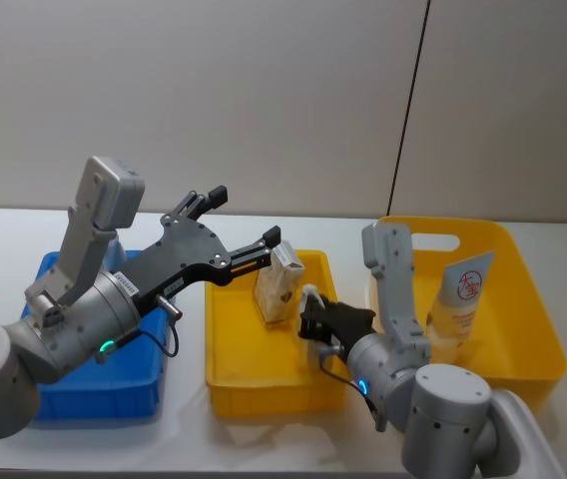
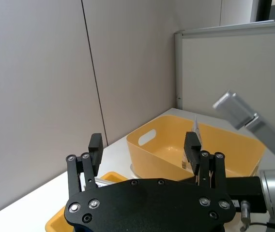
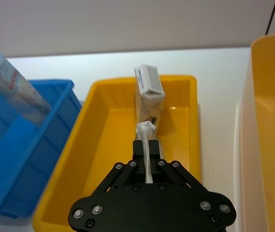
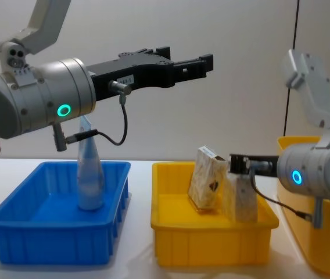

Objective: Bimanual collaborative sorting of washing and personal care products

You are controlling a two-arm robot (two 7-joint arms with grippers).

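Carton (image 3: 146,153) clamped in right pincer (image 3: 147,145)

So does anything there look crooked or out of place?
Only slightly: one beige carton in the middle yellow bin leans tilted, while the right gripper holds a second carton beside it. Nothing is spilled.

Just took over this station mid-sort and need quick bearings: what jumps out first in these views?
The left gripper hangs open and empty, high above the table between the blue bin and the middle yellow bin. The right gripper is down inside that middle bin, shut on a beige carton beside a second carton leaning there. A pale-blue tube stands upright in the blue bin, and a red-and-white labelled tube leans in the large yellow bin on the right.
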